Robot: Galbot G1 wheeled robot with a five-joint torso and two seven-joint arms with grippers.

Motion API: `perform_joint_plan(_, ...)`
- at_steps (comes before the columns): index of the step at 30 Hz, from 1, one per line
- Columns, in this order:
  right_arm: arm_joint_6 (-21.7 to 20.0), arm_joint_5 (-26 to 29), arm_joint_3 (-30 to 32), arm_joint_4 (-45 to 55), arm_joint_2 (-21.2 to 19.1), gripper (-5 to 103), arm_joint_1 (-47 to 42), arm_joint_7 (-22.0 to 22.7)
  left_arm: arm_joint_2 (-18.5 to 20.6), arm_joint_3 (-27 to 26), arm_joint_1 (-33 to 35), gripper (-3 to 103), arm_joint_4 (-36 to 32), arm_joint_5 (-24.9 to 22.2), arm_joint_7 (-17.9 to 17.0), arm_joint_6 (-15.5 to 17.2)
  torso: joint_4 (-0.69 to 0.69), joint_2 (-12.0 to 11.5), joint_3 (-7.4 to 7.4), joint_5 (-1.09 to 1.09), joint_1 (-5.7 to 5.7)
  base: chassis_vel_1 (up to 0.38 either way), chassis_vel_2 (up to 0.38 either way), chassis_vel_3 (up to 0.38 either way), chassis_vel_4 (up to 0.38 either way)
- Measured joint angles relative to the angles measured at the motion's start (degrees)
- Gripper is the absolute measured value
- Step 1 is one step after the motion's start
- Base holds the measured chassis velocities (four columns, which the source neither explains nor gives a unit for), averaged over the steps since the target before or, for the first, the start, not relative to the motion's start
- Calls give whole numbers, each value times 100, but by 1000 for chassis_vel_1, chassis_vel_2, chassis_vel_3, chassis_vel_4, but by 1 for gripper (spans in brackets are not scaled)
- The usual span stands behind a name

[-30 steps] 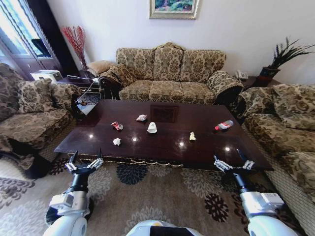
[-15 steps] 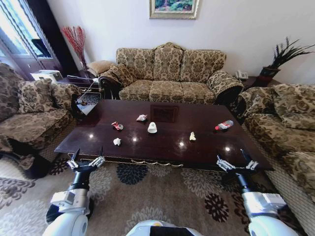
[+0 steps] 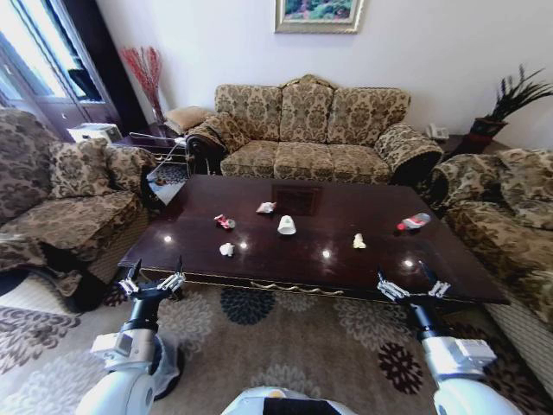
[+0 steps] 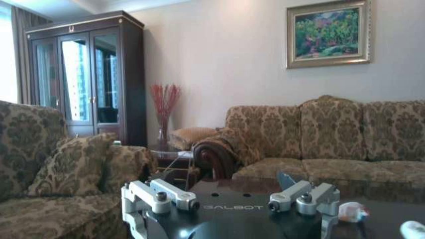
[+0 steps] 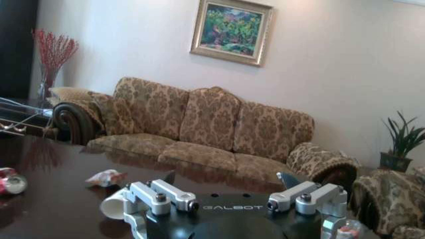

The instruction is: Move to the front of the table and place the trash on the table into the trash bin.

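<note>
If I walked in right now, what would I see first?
First, the big shiny dark table with trash scattered on top: a white cup in the middle and a little bottle near its right end. Both open grippers, left gripper and right gripper, hang at the table's near edge.
</note>
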Motion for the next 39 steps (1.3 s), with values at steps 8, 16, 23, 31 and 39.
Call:
perform_joint_plan(8,-5,-116,-62,-35,21,100,-27,-47,41,-2,1,100,22,-6,0,0,2,0,0,0,0,347,312,-344,-327)
perform_joint_plan(16,-146,-181,-76,-16,0,100,-32,-52,44,23,-17,100,24,-7,0,17,1,0,1,0,2,410,337,-410,-324)
perform_joint_plan(23,-179,-234,-70,-15,-4,100,-44,-45,38,46,-23,100,32,2,0,18,0,0,0,0,1,422,178,-448,-147)
perform_joint_plan(31,-180,-234,-65,-15,-5,100,-45,-41,36,49,-21,100,36,6,0,20,0,0,0,2,0,478,6,-484,3)
perform_joint_plan(39,-181,-234,-64,-13,-5,100,-45,-39,37,47,-15,100,39,7,-1,20,1,4,-3,-6,-5,456,-14,-447,21)
